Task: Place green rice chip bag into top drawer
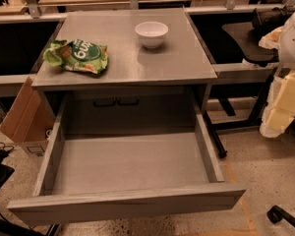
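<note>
On the left of the flat, matt grey surface (157,63) lies the green rice chip bag (77,56). It is crumpled, glossy light-green foil with a dark green round logo, white lettering and orange-tan patches, and it rests close to the left edge. Further back, near the middle, stands a smooth round white bowl (151,33), apart from the bag. Below the surface the top drawer (128,203) is pulled fully out. It is a wide, shallow grey tray with a plain flat front panel, low straight side walls and a bare floor. A brown cardboard box (20,113) leans by the left leg.

The pincer (283,104) shows as pale, cream-coloured blocky shapes at the right edge of the view, beyond the surface's right side. It is open. The bag is well apart from it, across the whole width of the surface, and is not in its hold.
</note>
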Controlling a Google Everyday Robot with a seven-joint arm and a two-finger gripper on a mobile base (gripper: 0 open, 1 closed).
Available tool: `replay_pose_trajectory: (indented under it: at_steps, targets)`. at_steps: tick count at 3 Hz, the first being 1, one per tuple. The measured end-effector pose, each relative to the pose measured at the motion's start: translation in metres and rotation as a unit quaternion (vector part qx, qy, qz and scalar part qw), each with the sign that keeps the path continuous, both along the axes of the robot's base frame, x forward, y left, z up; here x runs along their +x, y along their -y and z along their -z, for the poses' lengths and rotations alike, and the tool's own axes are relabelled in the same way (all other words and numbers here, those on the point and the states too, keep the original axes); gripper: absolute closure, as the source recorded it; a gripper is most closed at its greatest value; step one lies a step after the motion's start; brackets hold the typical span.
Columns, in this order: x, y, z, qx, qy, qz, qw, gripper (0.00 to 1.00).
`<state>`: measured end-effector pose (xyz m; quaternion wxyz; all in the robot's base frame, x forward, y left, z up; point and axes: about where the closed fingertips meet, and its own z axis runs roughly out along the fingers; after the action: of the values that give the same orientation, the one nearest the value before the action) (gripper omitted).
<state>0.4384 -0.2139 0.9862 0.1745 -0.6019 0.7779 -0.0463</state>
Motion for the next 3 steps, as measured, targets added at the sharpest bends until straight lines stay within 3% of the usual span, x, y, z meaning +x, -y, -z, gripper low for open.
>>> replay_pose_trajectory:
  at_steps: [1, 2, 3]
  targets:
    - [0.000, 0.000, 0.000, 0.000, 0.000, 0.000, 1.0000, 0.00]
    - [0.033, -0.013, 0.006, 0.048, 0.022, -0.023, 0.9983, 0.00]
    - [0.100, -0.045, 0.010, 0.142, 0.070, -0.053, 0.9859, 0.00]
